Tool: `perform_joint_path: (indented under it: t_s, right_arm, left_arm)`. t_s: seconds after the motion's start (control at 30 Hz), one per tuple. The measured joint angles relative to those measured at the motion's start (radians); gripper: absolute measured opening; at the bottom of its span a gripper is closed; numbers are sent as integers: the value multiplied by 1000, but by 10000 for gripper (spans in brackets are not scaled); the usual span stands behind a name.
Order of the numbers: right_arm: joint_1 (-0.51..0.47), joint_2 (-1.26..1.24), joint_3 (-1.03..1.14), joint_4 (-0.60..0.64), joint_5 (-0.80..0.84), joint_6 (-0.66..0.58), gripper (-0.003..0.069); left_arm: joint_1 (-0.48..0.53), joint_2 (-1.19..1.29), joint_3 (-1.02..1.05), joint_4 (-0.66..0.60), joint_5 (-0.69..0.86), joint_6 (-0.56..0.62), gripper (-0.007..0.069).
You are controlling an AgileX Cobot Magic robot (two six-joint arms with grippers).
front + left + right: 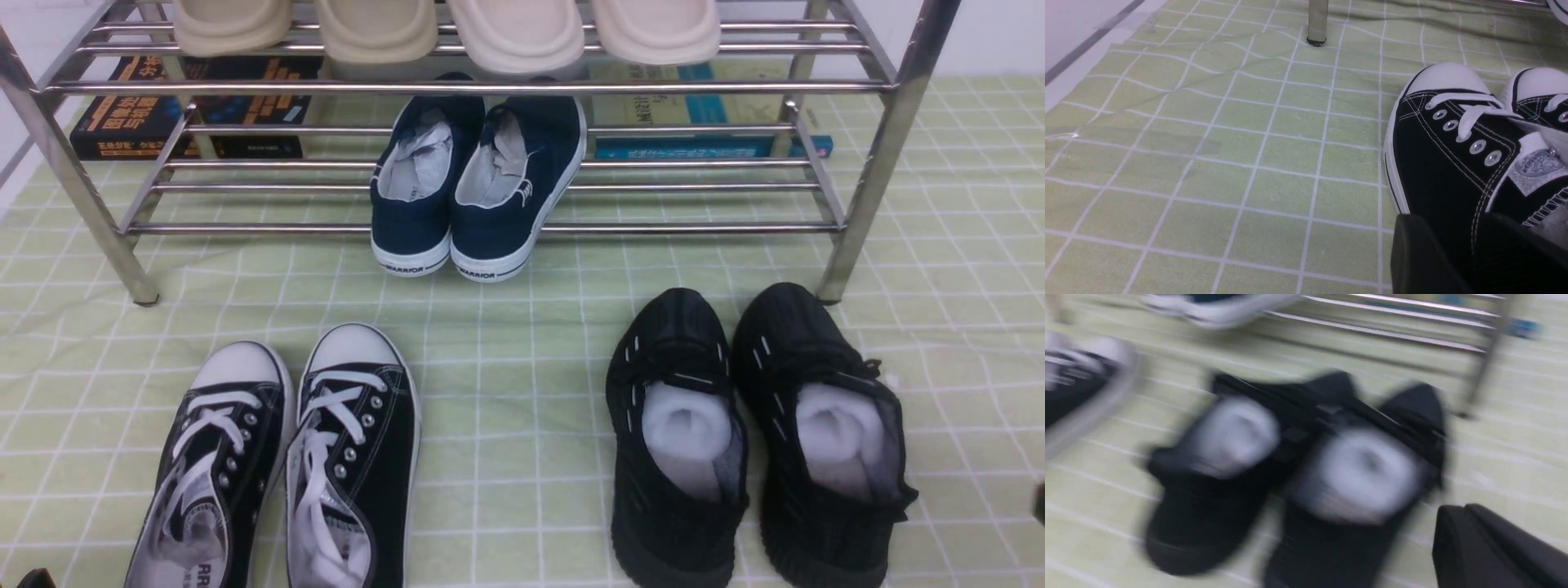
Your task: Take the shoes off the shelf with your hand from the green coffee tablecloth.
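The all-black knit shoes (pixel 755 441) with white paper stuffing stand side by side on the green checked tablecloth (pixel 506 367), in front of the steel shelf's (pixel 694 229) right leg. They also show, blurred, in the right wrist view (pixel 1290 477). My right gripper (pixel 1466 510) hangs beside them with its fingers together and empty; only a sliver of it shows at the front view's right edge (pixel 1039 502). My left gripper (pixel 1453 220) is slightly parted and empty, low over the black canvas shoe (pixel 1453 163). No jointed hand is in view.
A navy white-soled pair (pixel 478 188) sits on the shelf's lower tier, heels overhanging. Several beige slippers (pixel 445 28) lie on the upper tier. The black canvas pair with white toe caps (pixel 286 465) stands at front left. Books (pixel 196 106) lie behind the shelf.
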Motion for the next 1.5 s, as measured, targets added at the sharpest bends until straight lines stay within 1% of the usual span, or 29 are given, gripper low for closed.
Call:
perform_joint_path:
  t_s: [0.17, 0.2, 0.3, 0.4, 0.9, 1.5]
  right_arm:
    - [-165, -181, 111, 0, 94, -26, 10]
    - [-171, -188, 114, 0, 99, -26, 10]
    - [-250, -248, 121, 7, 141, -18, 13]
    - [-279, -250, 120, 8, 149, -11, 14]
    - [-281, -250, 120, 8, 150, 10, 29]
    - [-281, -250, 120, 8, 150, 15, 29]
  left_arm:
    - [0, 0, 0, 0, 0, 0, 242]
    - [0, 0, 0, 0, 0, 0, 242]
    - [0, -1, 0, 0, 0, 0, 242]
    - [0, -1, 0, 0, 0, 0, 242]
    - [0, -1, 0, 0, 0, 0, 242]
    - [0, -1, 0, 0, 0, 0, 242]
